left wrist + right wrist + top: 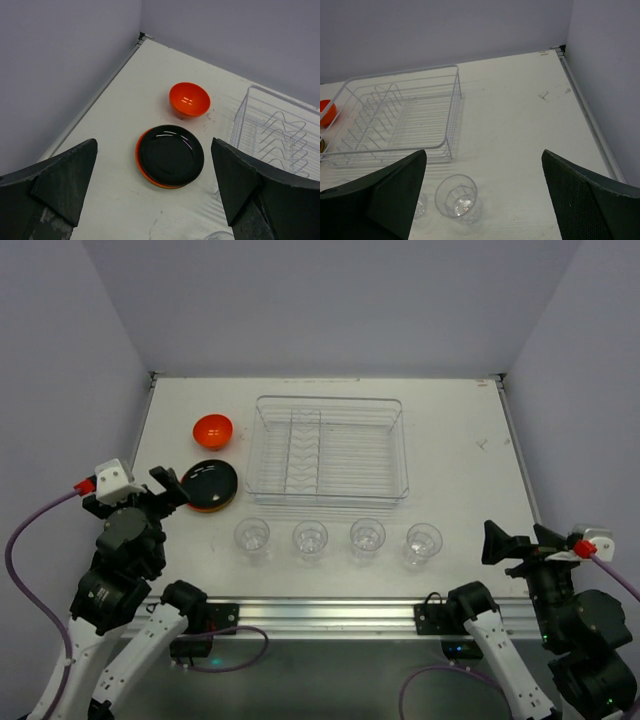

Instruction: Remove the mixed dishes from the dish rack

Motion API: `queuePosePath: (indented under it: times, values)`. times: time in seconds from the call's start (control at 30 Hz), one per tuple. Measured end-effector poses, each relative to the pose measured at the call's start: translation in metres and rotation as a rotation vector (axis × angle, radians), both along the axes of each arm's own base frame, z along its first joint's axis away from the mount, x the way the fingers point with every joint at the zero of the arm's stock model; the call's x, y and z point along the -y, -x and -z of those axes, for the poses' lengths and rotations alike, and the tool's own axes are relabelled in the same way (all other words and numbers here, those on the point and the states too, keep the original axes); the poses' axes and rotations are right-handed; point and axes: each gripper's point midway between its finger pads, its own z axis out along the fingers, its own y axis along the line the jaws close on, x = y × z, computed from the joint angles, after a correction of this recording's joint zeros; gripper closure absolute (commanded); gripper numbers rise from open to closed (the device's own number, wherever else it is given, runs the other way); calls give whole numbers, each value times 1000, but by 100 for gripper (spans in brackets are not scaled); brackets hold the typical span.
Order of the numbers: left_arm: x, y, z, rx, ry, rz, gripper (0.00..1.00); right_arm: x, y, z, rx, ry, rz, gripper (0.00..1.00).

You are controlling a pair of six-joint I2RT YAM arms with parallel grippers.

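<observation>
The clear wire-like dish rack [404, 450] stands mid-table and holds nothing; it also shows in the left wrist view [280, 131] and the right wrist view [451, 102]. An orange bowl [213, 429] [189, 98] sits left of it. A black plate [211, 482] [171, 154] lies on a red-orange plate [140, 161]; I cannot make out other plates below. Four clear tumblers stand in a row in front of the rack, from the leftmost [252, 537] to the rightmost [423, 544] [457, 196]. My left gripper [170, 487] [154, 145] is open left of the plate stack. My right gripper [515, 541] [484, 152] is open and empty, right of the tumblers.
Grey walls close the table on the left, back and right. The table's raised edge [95, 97] runs along the left and another [587, 110] along the right. A metal rail [320, 615] with both arm bases lies at the near edge.
</observation>
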Motion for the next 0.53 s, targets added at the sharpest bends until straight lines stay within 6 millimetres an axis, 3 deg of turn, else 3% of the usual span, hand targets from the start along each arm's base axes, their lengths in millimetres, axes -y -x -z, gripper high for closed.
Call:
queuePosePath:
  times: [0.27, 0.53]
  values:
    - [-16, -13, 14, -49, -30, -78, 0, -3, -12, 3, 7, 8, 2, 1]
    - [-12, -19, 14, -39, -29, -43, 0, -8, -23, 7, -16, 12, -2, 1]
